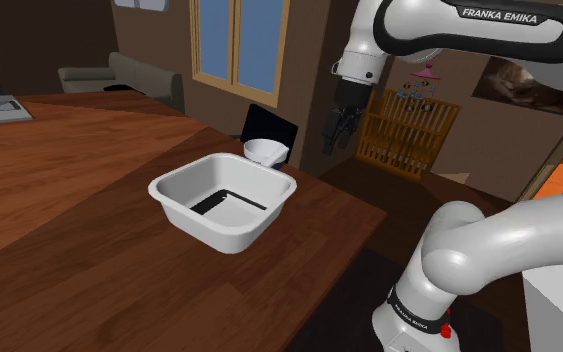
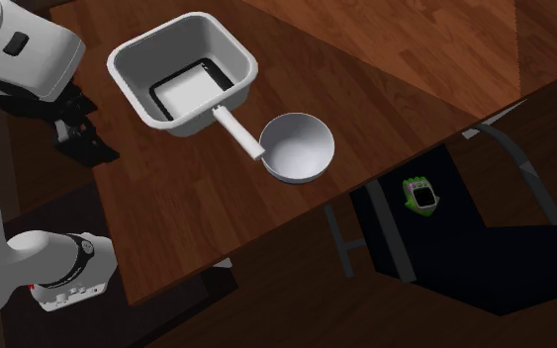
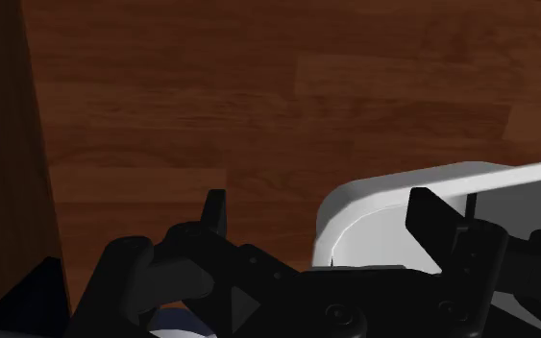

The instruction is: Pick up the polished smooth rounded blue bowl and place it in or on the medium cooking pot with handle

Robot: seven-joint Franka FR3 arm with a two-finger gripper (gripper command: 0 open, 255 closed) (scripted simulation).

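**Inspector A:** Surface and arm?

**Inspector B:** A wooden table point(image 1: 89, 230). The white arm point(image 1: 489, 25) reaches over its edge at the shoulder view's right.

**A:** The pot?

**B:** The white square pot point(image 1: 209, 225) stands upright mid-table, its handle point(image 2: 234, 130) pointing to the far side.

**A:** The bowl?

**B:** The bowl point(image 1: 262, 150), drawn pale grey, sits upright on the table just beyond the pot, at the handle's tip.

**A:** The gripper?

**B:** The gripper point(image 1: 339, 135) hangs above the table edge, right of the bowl and clear of it, fingers wide, holding nothing.
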